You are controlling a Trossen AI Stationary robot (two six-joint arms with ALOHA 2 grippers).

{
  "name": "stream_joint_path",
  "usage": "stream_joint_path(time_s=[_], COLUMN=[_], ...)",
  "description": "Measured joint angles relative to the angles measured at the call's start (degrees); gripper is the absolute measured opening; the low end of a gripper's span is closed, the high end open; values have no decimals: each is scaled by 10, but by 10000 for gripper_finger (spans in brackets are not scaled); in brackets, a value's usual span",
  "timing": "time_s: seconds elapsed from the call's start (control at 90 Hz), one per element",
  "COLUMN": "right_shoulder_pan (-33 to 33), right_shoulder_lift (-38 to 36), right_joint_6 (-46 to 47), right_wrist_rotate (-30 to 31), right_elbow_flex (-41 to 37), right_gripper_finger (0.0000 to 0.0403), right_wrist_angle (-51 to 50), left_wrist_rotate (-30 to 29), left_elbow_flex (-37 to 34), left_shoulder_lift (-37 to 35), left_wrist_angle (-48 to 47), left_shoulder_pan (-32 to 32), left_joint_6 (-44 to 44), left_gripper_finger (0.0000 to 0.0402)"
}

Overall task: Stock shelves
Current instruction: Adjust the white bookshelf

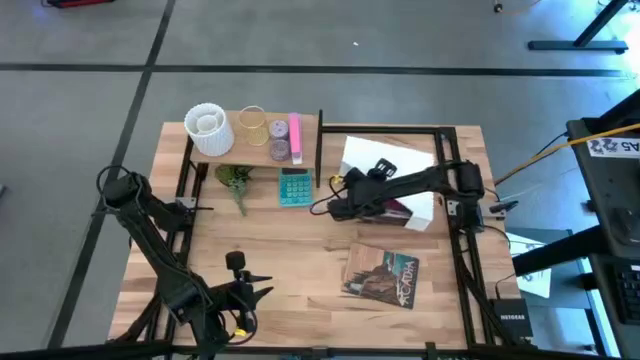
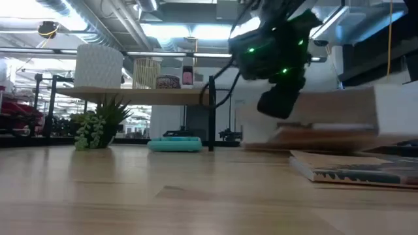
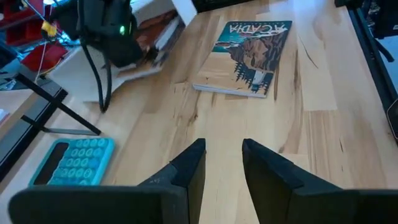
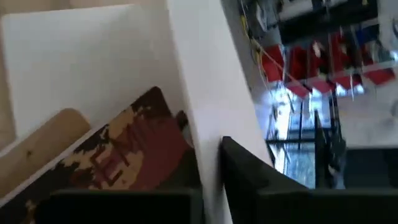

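The left hand [image 1: 268, 290] waits low over the near edge of the surface [image 1: 300, 250], toward the left corner, with its two fingers [image 3: 189, 171] spread a little and nothing between them. At the far left corner stands the shelf [image 1: 250, 150], a light plank on black legs. On top of it, from left to right, are a white cup [image 1: 208, 130], a clear cup [image 1: 251, 124], two small round tins [image 1: 279, 130] and a pink bottle [image 1: 294, 135]. Under the shelf's near edge sits a small green plant [image 1: 236, 182], and just to its right lies a teal calculator [image 1: 295, 186], flat on the surface. Farther right, toward the far right corner, the white file box [image 1: 385, 165] lies tipped over on its side, with its open end facing the near edge. A dark red book [image 4: 130, 158] and a tan one [image 4: 43, 140] stick out of it. The right hand [image 1: 345, 205] reaches across from the right edge and is at the box's open end. One dark finger [image 4: 239, 180] is right up against the white wall of the box, but I cannot tell if the hand is spread or pinching. Near the near edge, on the right side, a book [image 1: 380, 275] with a picture cover lies flat, well apart from both hands.
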Motion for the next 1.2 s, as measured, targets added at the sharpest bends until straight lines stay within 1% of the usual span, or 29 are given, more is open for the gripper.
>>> stream_joint_path(time_s=[0.089,0.278,0.367,0.422,0.511,0.6,0.678,0.778,0.889,0.933,1.089,1.2], right_shoulder_pan=[7,33,50,61,72,70,66,48,17,4,-35,-60], right_shoulder_lift=[-45,-162,-221,-253,-295,-319,-319,-306,-288,-278,-250,-247], right_joint_6=[31,103,142,168,181,150,133,147,129,99,-22,-67], right_wrist_rotate=[3,55,86,93,106,123,156,185,208,204,157,127], right_elbow_flex=[0,-10,-32,-56,-112,-179,-238,-304,-351,-357,-358,-359], right_gripper_finger=[4,1,0,1,2,2,1,1,0,0,1,0], right_wrist_angle=[-16,-7,18,48,141,270,391,544,698,746,872,928], left_wrist_rotate=[0,0,0,0,0,0,0,0,0,1,1,-2], left_elbow_flex=[0,0,0,0,0,0,0,0,0,0,0,0], left_shoulder_lift=[0,0,0,0,0,0,0,0,0,0,0,0], left_wrist_angle=[0,4,14,15,15,15,15,15,15,15,15,14], left_shoulder_pan=[0,0,0,0,0,0,0,0,-1,-1,-1,1], left_joint_6=[0,0,6,7,8,9,9,12,16,17,17,19], left_gripper_finger=[90,90,90,90,90,90,90,90,90,90,90,90])
